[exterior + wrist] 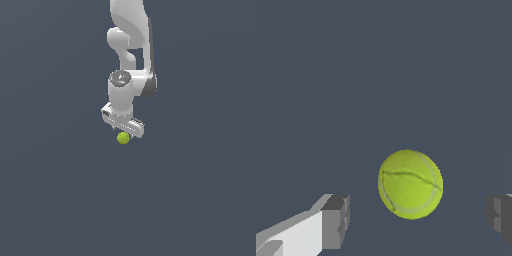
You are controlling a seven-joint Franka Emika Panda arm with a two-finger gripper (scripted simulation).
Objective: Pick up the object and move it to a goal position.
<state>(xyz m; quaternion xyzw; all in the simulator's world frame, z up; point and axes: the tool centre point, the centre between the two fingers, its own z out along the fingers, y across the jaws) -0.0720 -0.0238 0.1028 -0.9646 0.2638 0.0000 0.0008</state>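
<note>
The object is a small yellow-green ball (123, 138) with a faint curved seam, lying on the dark grey floor. In the exterior view my white gripper (128, 133) hangs straight down, right over the ball and just touching its top in the picture. In the wrist view the ball (410, 184) lies between my two dark grey fingertips (336, 220), with a clear gap on each side. The gripper (418, 219) is open and nothing is held. How high the fingertips are above the floor cannot be told.
A plain dark grey floor (60, 200) fills both views. The white arm (131, 45) comes down from the top of the exterior view. No goal marker shows.
</note>
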